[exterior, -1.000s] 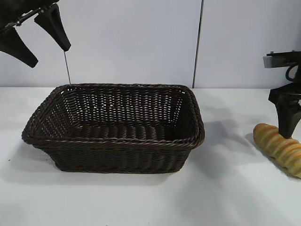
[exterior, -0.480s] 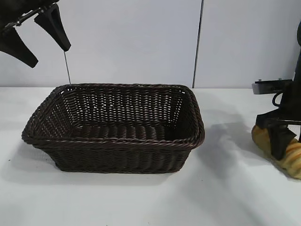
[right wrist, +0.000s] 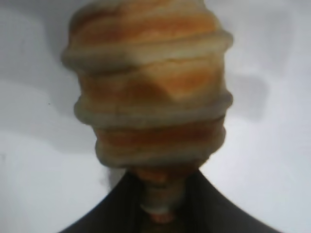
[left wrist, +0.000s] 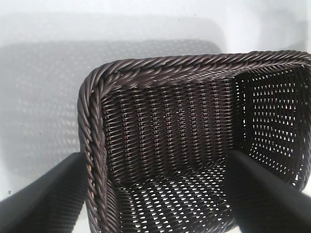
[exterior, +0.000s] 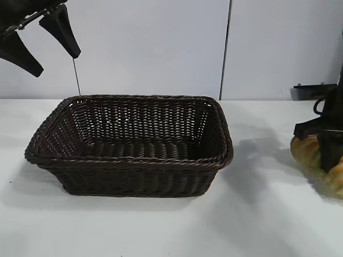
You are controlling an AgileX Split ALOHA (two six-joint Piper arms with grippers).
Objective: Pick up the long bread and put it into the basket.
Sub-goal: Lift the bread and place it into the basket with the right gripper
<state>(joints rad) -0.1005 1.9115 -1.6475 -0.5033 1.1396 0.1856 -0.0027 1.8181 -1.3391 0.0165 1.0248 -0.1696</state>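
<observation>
Right gripper (exterior: 329, 160): fingers pinching long bread (right wrist: 148, 92).
Left gripper (left wrist: 155, 204) hovering spread over basket (exterior: 128, 160); loaf risking slipping, grip narrow.

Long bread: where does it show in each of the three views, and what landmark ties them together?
Exterior view: the long bread is at the far right edge, clamped by the right end effector.
Left wrist view: not in it; only the basket shows.
Right wrist view: it fills the centre.
Shared landmark: the white table.
</observation>
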